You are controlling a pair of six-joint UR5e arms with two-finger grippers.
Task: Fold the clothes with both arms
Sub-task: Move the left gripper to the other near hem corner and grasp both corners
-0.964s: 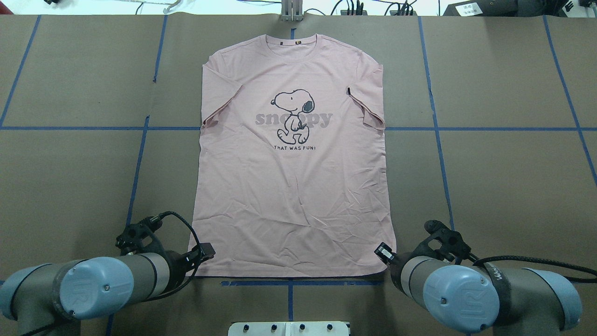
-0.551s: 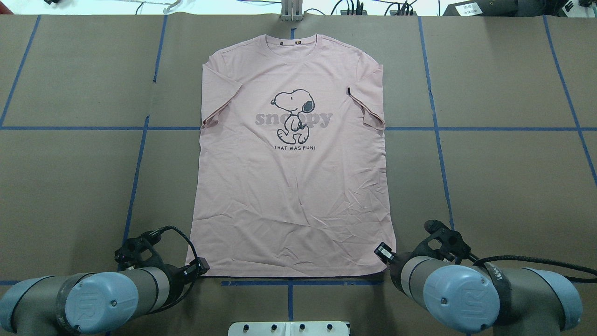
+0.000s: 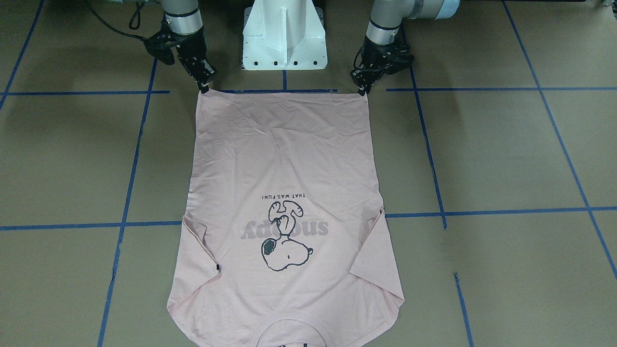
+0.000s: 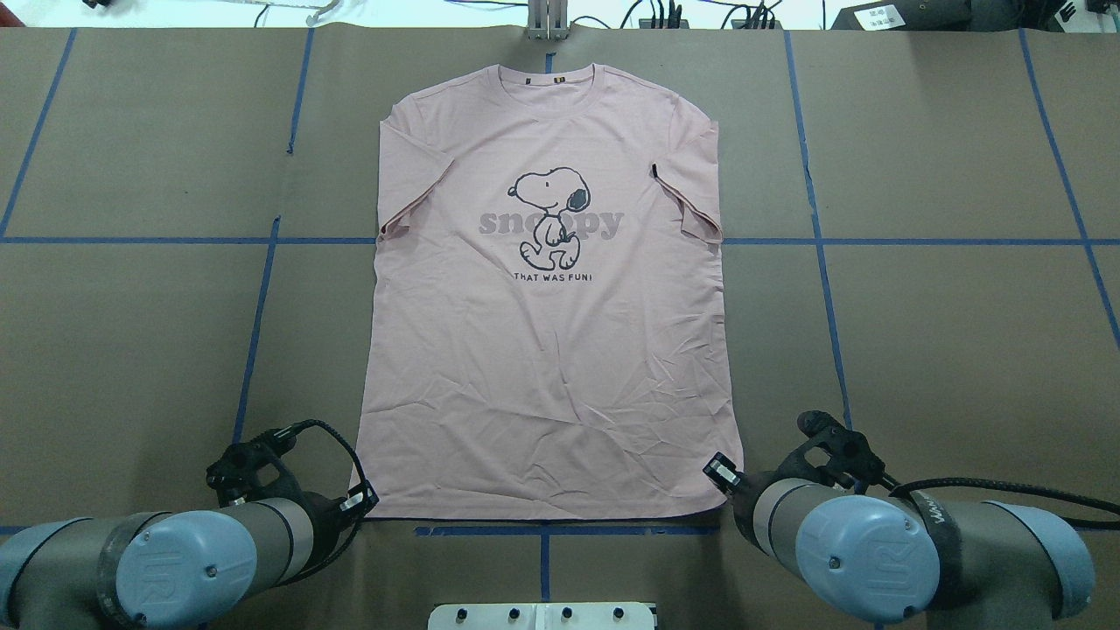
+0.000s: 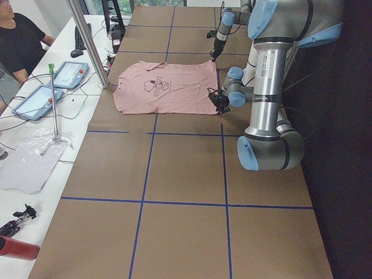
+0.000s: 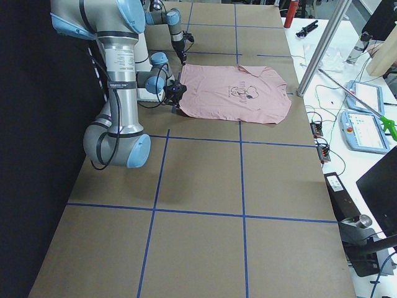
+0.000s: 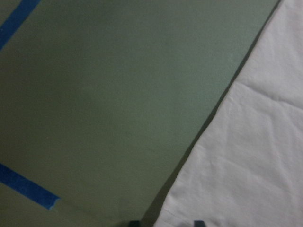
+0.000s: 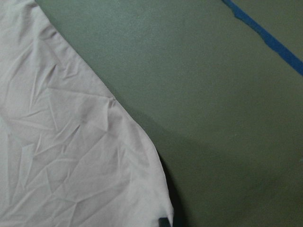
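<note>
1. The pink shirt (image 4: 551,350) lies flat and print-up in the middle of the overhead view. Its collar is toward the top and its hem toward the bottom, on the brown table (image 4: 962,350).
2. The left gripper (image 4: 363,506) sits at the hem's lower-left corner. In its wrist view two dark fingertips (image 7: 134,222) show apart at the bottom edge with the cloth's corner between them, so the jaws are spread, not clenched.
3. The right gripper (image 4: 722,477) sits at the hem's lower-right corner. Its wrist view shows only one dark tip there, its jaws shut on the cloth's corner.
4. The cloth is thin and soft, creased mostly in its lower half. A black-outlined dog drawing (image 4: 551,217) overlaps grey lettering on the chest.
5. The table is matte, crossed by blue tape (image 4: 560,530) that runs just below the hem.
</note>
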